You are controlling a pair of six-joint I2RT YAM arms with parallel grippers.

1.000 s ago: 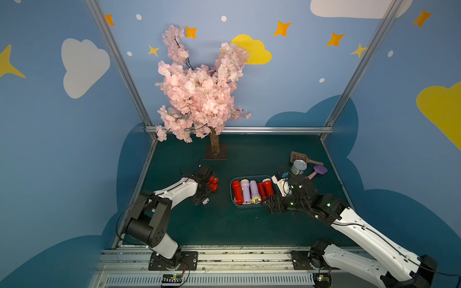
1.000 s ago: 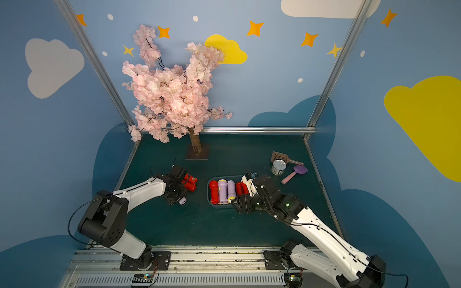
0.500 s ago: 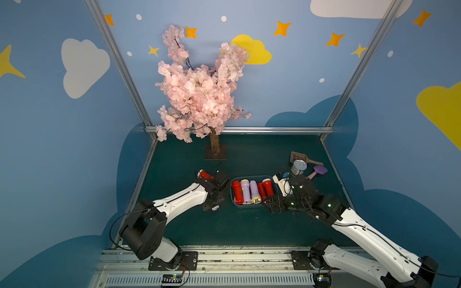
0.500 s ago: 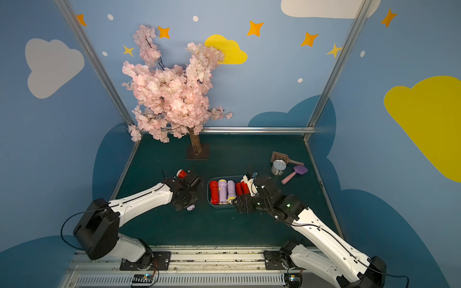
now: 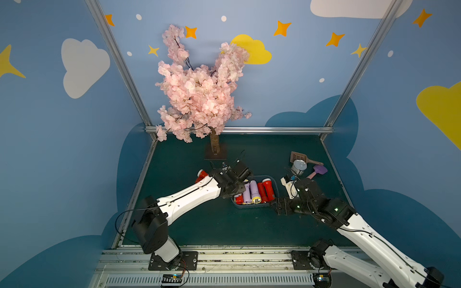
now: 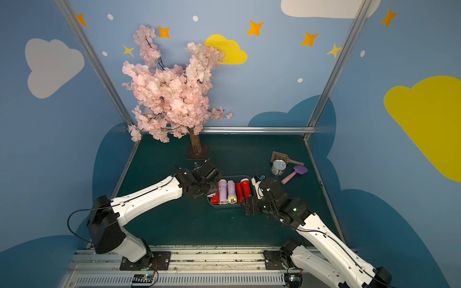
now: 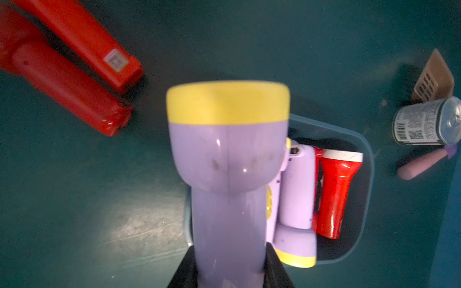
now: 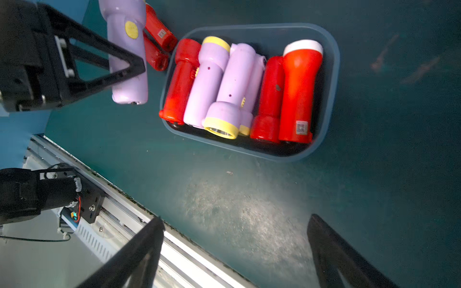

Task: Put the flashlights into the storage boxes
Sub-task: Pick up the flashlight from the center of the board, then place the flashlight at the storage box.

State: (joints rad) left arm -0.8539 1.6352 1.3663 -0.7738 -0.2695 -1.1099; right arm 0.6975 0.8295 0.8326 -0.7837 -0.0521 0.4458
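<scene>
Pinching the handle of a lilac flashlight (image 7: pixel 227 154), the left end effector (image 7: pixel 229 273) carries it yellow head forward, lengthwise like the flashlights (image 8: pixel 298 87) packed side by side in the storage box (image 8: pixel 333 74), probably so it can join the row; it hangs at the box's edge nearest that arm; two red flashlights (image 7: pixel 69 84) lie on the tabletop (image 8: pixel 249 199) just beside the box; the right end effector (image 8: pixel 235 222) hovers spread and empty nearby.

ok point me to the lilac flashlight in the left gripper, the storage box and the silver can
lilac flashlight (image 7: pixel 225 154): left wrist view, on its flared neck below the yellow head
storage box (image 8: pixel 333 82): right wrist view, on its side wall
silver can (image 7: pixel 419 124): left wrist view, on its labelled side
</scene>
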